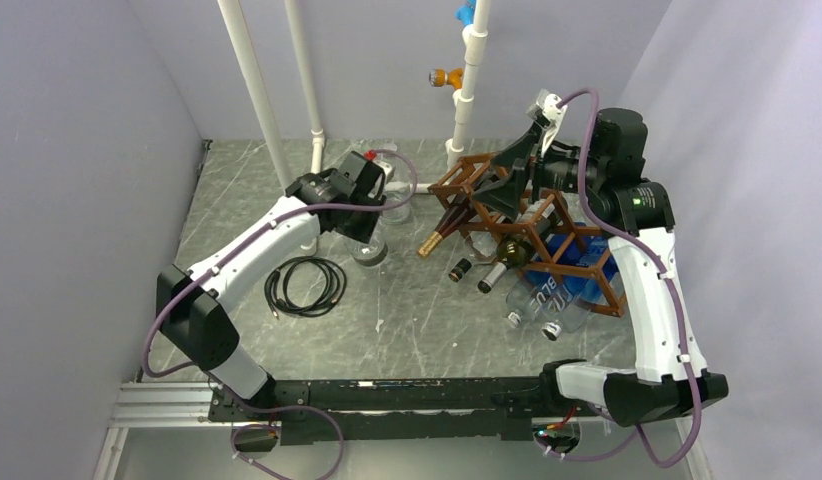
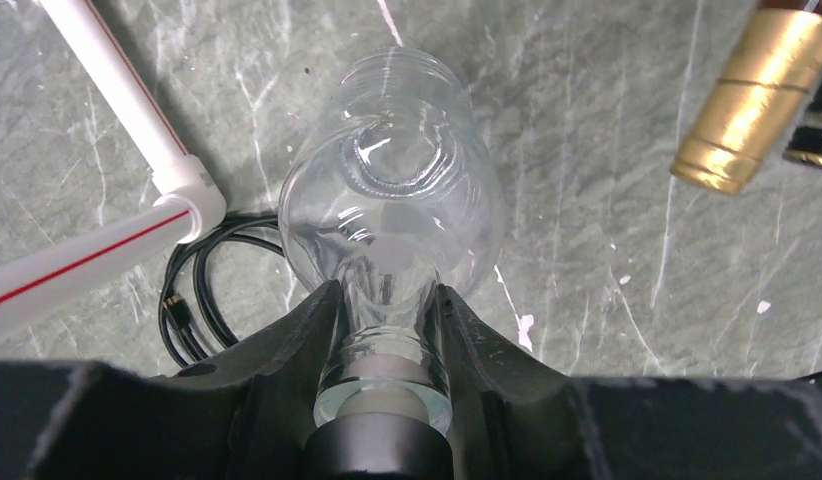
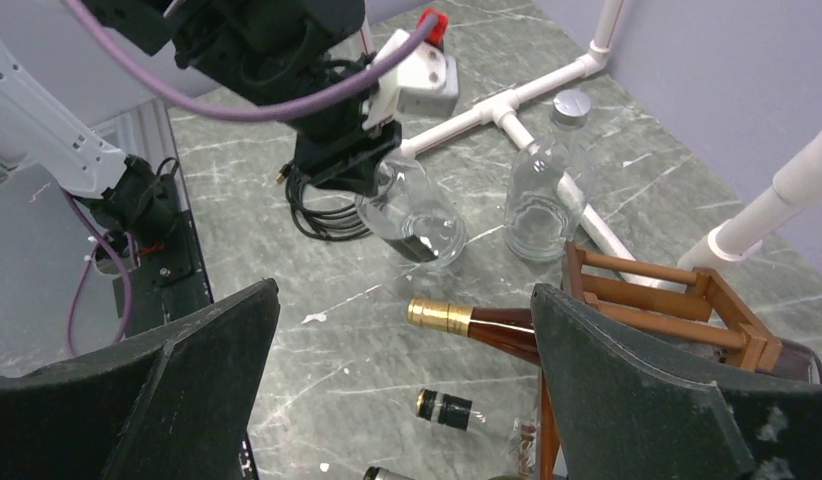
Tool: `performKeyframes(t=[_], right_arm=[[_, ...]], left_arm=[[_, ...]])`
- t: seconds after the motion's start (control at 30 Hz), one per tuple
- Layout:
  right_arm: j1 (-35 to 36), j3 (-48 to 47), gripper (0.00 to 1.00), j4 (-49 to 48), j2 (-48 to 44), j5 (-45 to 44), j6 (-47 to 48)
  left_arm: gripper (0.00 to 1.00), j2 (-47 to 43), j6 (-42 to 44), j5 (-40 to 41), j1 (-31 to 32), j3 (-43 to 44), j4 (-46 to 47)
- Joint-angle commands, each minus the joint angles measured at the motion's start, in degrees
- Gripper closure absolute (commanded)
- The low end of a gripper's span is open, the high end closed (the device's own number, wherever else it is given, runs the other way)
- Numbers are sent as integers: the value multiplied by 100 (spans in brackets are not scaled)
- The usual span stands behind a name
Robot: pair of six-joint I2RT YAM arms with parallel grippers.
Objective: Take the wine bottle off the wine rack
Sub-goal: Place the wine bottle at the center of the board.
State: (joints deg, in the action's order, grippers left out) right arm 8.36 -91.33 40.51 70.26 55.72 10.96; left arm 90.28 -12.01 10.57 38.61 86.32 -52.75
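One coiled black cable [image 1: 305, 285] lies on the table [image 1: 407, 330], nearest the arm bases. Beyond it, the left gripper [image 2: 384, 335] is clamped on the neck of one clear bottle [image 2: 392, 190], which is held tilted. A second clear bottle [image 3: 542, 190], silver-capped, stands upright further back. To the right sits one wine rack [image 3: 637, 268]. The wine bottle [image 1: 442, 235], gold-foiled at the neck, lies in the rack with its neck projecting left. Four further bottle necks appear to project from the lower cells, but the arm masks part of the rack, so this count is uncertain. The right gripper [image 3: 405, 300] hovers over the rack, jaws wide apart, holding nothing. Three upright white pipes [image 1: 249, 80] stand at the far wall.
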Motion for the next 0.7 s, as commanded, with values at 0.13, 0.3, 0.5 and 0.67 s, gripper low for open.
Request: performKeyframes(t=[0.13,0.3,0.5,0.67], right_arm=[[-372,213,0,-360,-220,476,-147],[-558,339,0,-440,-286,645,-244],[-804,414,0,-515,-341,857,-376],[-1010,470,0,-615,-333,1008,-500]], left_arm=[[100,142,100,-186,-766,812,602],[100,490,131,-273,-1109,1159,568],[100,918,220,-199,-1357,1675,490],[100,1269,278,-196,-1510,2163,421]])
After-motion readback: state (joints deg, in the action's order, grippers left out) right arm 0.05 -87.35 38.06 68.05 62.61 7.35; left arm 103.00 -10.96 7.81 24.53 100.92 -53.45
